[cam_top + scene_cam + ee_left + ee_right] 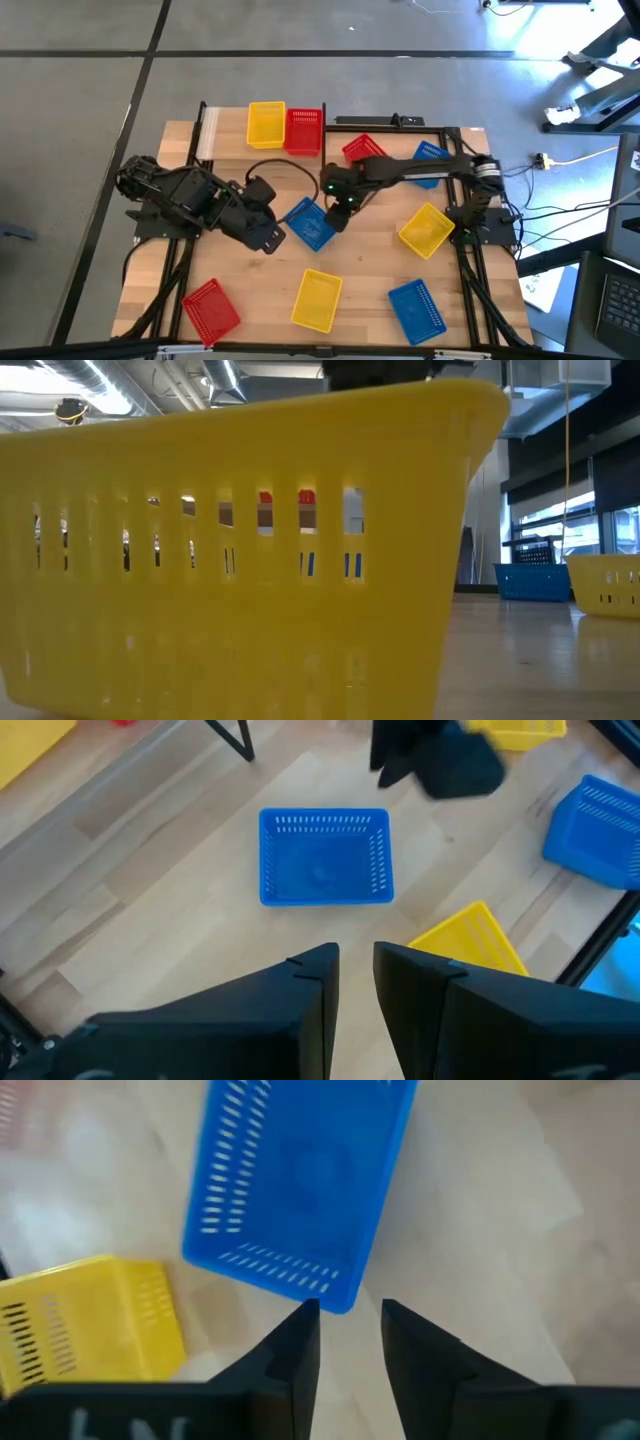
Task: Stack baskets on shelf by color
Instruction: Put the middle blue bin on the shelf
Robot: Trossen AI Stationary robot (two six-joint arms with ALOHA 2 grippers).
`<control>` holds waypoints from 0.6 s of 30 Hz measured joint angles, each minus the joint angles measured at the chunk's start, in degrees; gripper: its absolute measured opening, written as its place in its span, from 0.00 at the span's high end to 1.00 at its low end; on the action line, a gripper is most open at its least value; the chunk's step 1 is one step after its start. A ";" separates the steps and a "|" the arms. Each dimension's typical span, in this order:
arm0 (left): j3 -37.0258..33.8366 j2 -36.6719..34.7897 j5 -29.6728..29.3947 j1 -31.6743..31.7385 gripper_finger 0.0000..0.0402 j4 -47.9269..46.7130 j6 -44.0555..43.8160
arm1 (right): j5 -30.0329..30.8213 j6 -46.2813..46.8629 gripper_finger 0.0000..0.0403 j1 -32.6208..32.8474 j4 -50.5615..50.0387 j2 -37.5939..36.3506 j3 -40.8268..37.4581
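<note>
The blue basket (310, 224) sat mid-table, upright, open side up, with the right gripper (338, 214) right at its far-right corner, fingers spread and not holding anything. The left gripper (268, 236) hovered just beside the basket's left edge, fingers a little apart, also empty. On the shelf (205, 133) at the far side, only 1 yellow basket (266, 124) and 1 red basket (304, 131) were placed, so I'd say it was early going. Looked like the blue one was being lined up; the next move probably needed a clean rim pinch before lifting toward the shelf.
</note>
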 joint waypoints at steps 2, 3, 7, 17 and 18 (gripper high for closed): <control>0.00 0.00 -0.02 0.00 0.85 0.03 -0.03 | -0.90 0.02 0.74 -0.82 0.45 2.18 0.00; 0.00 0.00 -0.02 0.00 0.85 0.03 -0.03 | -1.71 0.12 0.74 -1.21 1.01 3.23 0.00; 0.00 0.00 0.00 -0.02 0.85 0.05 0.01 | -5.97 1.23 0.74 -1.90 3.56 6.34 0.00; 0.00 0.00 0.00 -0.02 0.85 0.05 0.03 | -1.16 1.17 0.74 -1.90 4.98 8.51 0.00; 0.00 0.00 0.00 -0.02 0.85 0.05 0.04 | -1.00 1.15 0.74 -1.90 5.01 8.51 0.00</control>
